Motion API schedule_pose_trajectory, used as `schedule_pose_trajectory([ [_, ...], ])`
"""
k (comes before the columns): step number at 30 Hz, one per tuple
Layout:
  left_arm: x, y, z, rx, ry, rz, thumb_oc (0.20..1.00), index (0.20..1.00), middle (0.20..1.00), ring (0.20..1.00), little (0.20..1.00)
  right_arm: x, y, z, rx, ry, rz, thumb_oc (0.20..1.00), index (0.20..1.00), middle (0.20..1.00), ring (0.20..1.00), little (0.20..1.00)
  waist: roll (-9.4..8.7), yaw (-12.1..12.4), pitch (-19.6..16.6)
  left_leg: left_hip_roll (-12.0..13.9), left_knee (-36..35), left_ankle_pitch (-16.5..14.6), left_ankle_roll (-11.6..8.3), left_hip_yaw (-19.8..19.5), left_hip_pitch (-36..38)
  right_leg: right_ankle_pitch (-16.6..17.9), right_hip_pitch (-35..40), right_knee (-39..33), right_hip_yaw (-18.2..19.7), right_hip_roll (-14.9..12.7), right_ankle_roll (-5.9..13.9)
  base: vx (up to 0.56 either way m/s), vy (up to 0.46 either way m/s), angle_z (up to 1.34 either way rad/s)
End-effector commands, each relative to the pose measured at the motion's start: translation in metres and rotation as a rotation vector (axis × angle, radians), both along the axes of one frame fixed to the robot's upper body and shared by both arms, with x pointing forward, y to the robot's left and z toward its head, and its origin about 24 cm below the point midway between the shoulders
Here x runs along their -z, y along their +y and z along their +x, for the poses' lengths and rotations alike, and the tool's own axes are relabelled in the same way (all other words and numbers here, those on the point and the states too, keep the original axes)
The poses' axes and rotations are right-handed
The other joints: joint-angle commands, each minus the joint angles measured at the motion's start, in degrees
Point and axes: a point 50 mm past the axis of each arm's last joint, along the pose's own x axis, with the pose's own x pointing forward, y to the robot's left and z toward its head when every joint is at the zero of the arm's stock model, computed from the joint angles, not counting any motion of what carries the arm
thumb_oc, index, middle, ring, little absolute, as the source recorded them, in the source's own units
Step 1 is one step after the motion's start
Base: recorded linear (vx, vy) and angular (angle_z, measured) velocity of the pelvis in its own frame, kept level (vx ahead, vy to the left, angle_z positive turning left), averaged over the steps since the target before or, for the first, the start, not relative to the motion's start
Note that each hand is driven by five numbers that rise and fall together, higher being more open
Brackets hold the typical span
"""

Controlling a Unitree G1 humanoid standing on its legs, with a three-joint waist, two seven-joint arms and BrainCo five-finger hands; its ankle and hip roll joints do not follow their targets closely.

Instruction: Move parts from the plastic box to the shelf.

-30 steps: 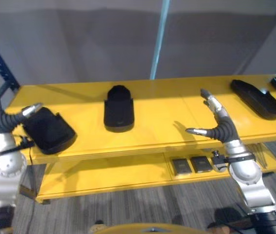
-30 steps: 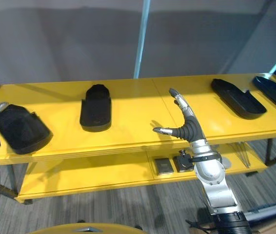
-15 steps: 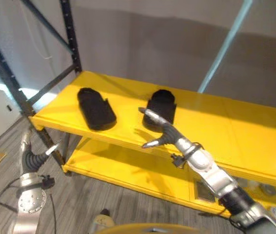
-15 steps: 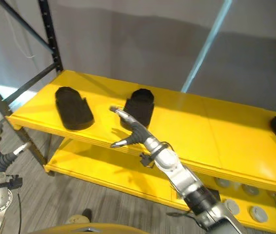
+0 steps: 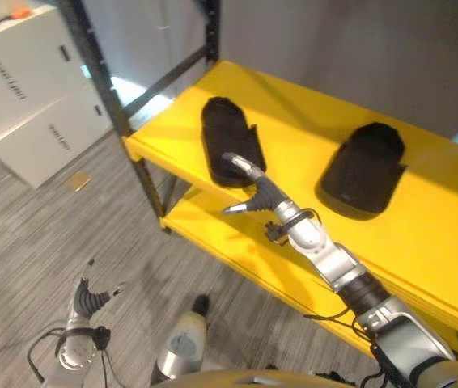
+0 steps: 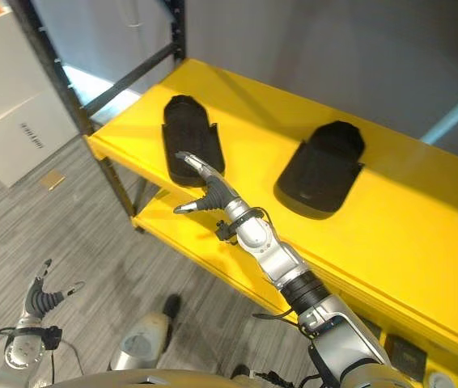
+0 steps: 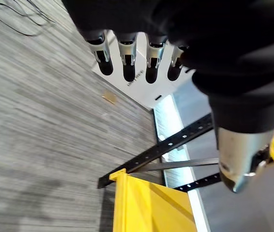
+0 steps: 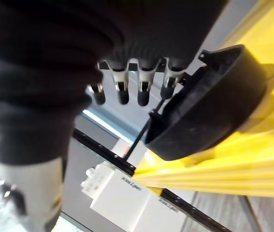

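Beside a black part [image 5: 229, 139], the right robot hand [image 5: 252, 187] spreads empty; left robot hand [image 5: 91, 294] splayed above floor.

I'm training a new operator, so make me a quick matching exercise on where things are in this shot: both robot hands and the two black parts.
Things:
1. left robot hand
2. right robot hand
3. narrow black part
4. wide black part

Places:
A. top shelf, near the end post
B. low over the grey floor
C. top shelf, farther along
D. at the shelf's front edge, open

Pairs: 1-B, 2-D, 3-A, 4-C
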Motion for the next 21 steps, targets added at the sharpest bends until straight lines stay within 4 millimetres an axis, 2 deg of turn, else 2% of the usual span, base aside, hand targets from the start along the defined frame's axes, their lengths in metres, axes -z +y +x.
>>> schedule_pose_trajectory([
  [1, -0.039, -0.009, 0.045, 0.101, -0.216, 0.023, 1.000, 1.000, 1.000, 1.000, 1.000, -0.047, 0.018, -0.002, -0.067, -0.201, 0.085, 1.000, 1.000, 1.000, 1.000, 1.000, -0.86, -2.22, -4.66, 6.70, 0.57, -10.03, -4.91, -2.20, 7.23, -3.63, -3.80, -0.27, 5.78, -0.98, 4.09, 0.10, 0.631, -0.42],
  [2, -0.044, -0.015, 0.056, 0.126, -0.248, 0.011, 1.000, 1.000, 1.000, 1.000, 1.000, -0.045, 0.016, -0.001, -0.053, -0.198, 0.067, 1.000, 1.000, 1.000, 1.000, 1.000, -0.61, -3.20, -5.33, 7.02, 0.14, -11.01, -4.58, 0.85, 7.67, -2.60, -3.40, -1.50, 6.29, -2.65, 4.54, 0.08, 0.525, -0.81],
  [4, -0.053, -0.017, 0.073, 0.136, -0.290, 0.010, 1.000, 1.000, 1.000, 1.000, 1.000, -0.053, 0.014, 0.003, -0.026, -0.226, 0.081, 1.000, 1.000, 1.000, 1.000, 1.000, -0.75, -4.24, -5.19, 5.38, -0.78, -12.02, -3.53, 4.94, 7.92, 1.72, -4.78, -2.91, 7.31, -5.62, 5.72, 0.01, 0.525, -1.23],
  [5, -0.063, -0.016, 0.086, 0.158, -0.316, 0.044, 1.000, 1.000, 1.000, 1.000, 1.000, -0.065, 0.017, 0.005, -0.001, -0.276, 0.113, 1.000, 1.000, 1.000, 1.000, 1.000, -1.44, -5.21, -4.90, 4.12, -2.30, -12.15, -2.46, 7.93, 7.89, 6.17, -8.46, -3.13, 8.71, -7.21, 5.72, -0.02, 0.348, -0.89],
  [6, -0.063, -0.016, 0.086, 0.158, -0.316, 0.044, 1.000, 1.000, 1.000, 1.000, 1.000, -0.065, 0.017, 0.005, -0.001, -0.276, 0.113, 1.000, 1.000, 1.000, 1.000, 1.000, -1.48, -5.14, -4.94, 4.11, -2.33, -12.14, -2.45, 8.01, 7.87, 6.17, -8.56, -3.11, 8.80, -7.22, 5.72, -0.01, 0.350, -0.65],
  [7, -0.067, -0.013, 0.087, 0.153, -0.324, 0.050, 1.000, 1.000, 1.000, 1.000, 1.000, -0.071, 0.019, 0.004, -0.007, -0.305, 0.134, 1.000, 1.000, 1.000, 1.000, 1.000, -1.68, -5.78, -4.54, 3.61, -2.31, -12.51, -1.49, 9.72, 7.92, 6.70, -10.37, -2.94, 8.70, -6.93, 5.56, -0.01, 0.191, -0.62],
  [8, -0.067, -0.010, 0.086, 0.146, -0.320, 0.052, 1.000, 1.000, 1.000, 1.000, 1.000, -0.076, 0.021, 0.002, -0.007, -0.326, 0.153, 1.000, 1.000, 1.000, 1.000, 1.000, -1.87, -5.91, -4.56, 3.11, -2.36, -12.51, -0.85, 10.70, 7.79, 6.58, -11.61, -2.20, 8.64, -6.32, 5.59, -0.01, 0.291, -0.48],
  [9, -0.067, -0.009, 0.085, 0.149, -0.316, 0.057, 1.000, 1.000, 1.000, 1.000, 1.000, -0.080, 0.021, -0.001, -0.013, -0.352, 0.152, 1.000, 1.000, 1.000, 1.000, 1.000, -2.17, -6.36, -4.22, 2.72, -3.11, -12.12, -0.22, 11.74, 8.12, 6.11, -12.69, -0.49, 10.09, -4.18, 5.72, 0.01, 0.264, -0.30],
  [11, -0.054, -0.004, 0.080, 0.184, -0.213, 0.105, 1.000, 1.000, 1.000, 1.000, 1.000, -0.078, 0.011, -0.003, 0.016, -0.363, 0.120, 1.000, 1.000, 1.000, 1.000, 1.000, -3.01, -5.88, -4.11, 1.02, -5.93, -11.53, 1.15, 11.59, 10.30, 1.36, -10.96, 1.46, 13.87, 2.93, 5.20, 0.03, 0.244, -0.03],
  [12, -0.054, -0.005, 0.080, 0.185, -0.212, 0.105, 1.000, 1.000, 1.000, 1.000, 1.000, -0.077, 0.010, -0.003, 0.017, -0.363, 0.120, 1.000, 1.000, 1.000, 1.000, 1.000, -2.92, -5.79, -3.95, 1.06, -6.14, -11.56, 1.12, 11.62, 10.70, 1.20, -10.72, 1.54, 13.87, 2.98, 5.17, 0.02, 0.106, 0.18],
  [13, -0.049, -0.003, 0.078, 0.181, -0.180, 0.105, 1.000, 1.000, 1.000, 1.000, 1.000, -0.075, 0.005, -0.002, 0.034, -0.354, 0.117, 1.000, 1.000, 1.000, 1.000, 1.000, -3.30, -5.98, -4.18, 0.71, -6.96, -11.48, 1.47, 11.76, 10.98, 0.06, -9.58, 1.07, 13.47, 4.45, 4.52, 0.00, 0.004, 0.33],
  [14, -0.042, -0.002, 0.075, 0.181, -0.139, 0.105, 1.000, 1.000, 1.000, 1.000, 1.000, -0.074, 0.004, -0.006, 0.015, -0.352, 0.100, 1.000, 1.000, 1.000, 1.000, 1.000, -4.08, -7.20, -4.02, 0.62, -8.38, -10.99, 1.40, 13.09, 11.49, 0.37, -8.77, -0.58, 12.45, 5.84, 4.52, -0.01, -0.015, 0.27],
  [16, -0.036, -0.004, 0.073, 0.184, -0.117, 0.097, 1.000, 1.000, 1.000, 1.000, 1.000, -0.071, 0.002, -0.010, -0.013, -0.332, 0.072, 1.000, 1.000, 1.000, 1.000, 1.000, -4.46, -7.76, -4.53, 1.12, -10.07, -10.06, 1.13, 13.28, 11.79, -0.01, -8.46, -2.57, 13.56, 7.60, 4.29, 0.01, -0.048, 0.05],
  [21, -0.021, -0.013, 0.062, 0.191, -0.066, 0.022, 1.000, 1.000, 1.000, 1.000, 1.000, -0.068, -0.007, -0.021, -0.065, -0.311, 0.019, 1.000, 1.000, 1.000, 1.000, 1.000, -4.63, -8.35, -4.94, 2.30, -13.53, -7.88, 0.14, 14.31, 12.76, 0.05, -8.56, -4.91, 12.75, 8.76, 3.68, 0.01, -0.046, -0.10],
])
